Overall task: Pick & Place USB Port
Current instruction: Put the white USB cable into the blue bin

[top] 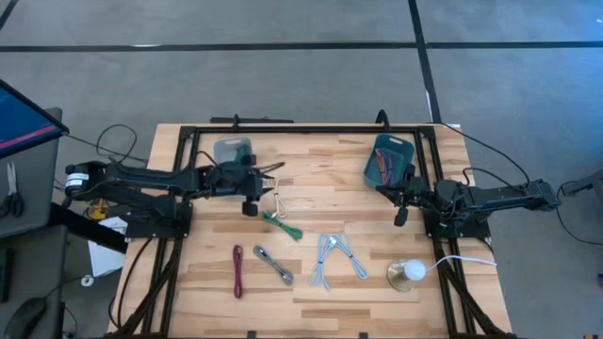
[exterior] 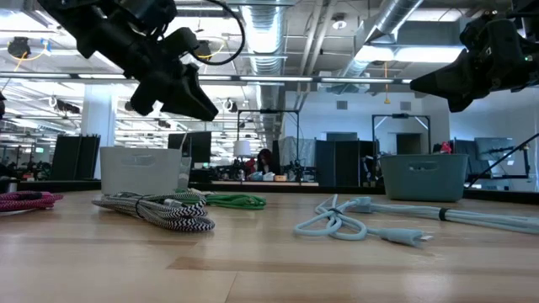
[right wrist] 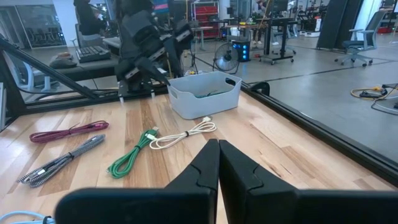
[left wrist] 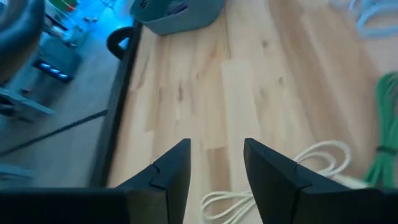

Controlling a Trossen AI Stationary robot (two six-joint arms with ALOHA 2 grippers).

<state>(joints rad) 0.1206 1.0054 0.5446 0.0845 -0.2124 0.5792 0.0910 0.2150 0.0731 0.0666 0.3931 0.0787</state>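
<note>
Lying loose on the wooden table: a white cable, coiled, just below the tips of the left gripper, which hangs above the board with fingers parted and nothing between them; a green cable just beside the white one; a maroon cable and a black-and-white braided cable nearer the front edge; two pale blue cables at centre front. A grey bin stands at the back left, close to the left arm's wrist; a teal bin holding cables stands at the back right. The right gripper hovers in front of the teal bin, fingers pressed together and empty. A round brass-coloured object sits at front right.
</note>
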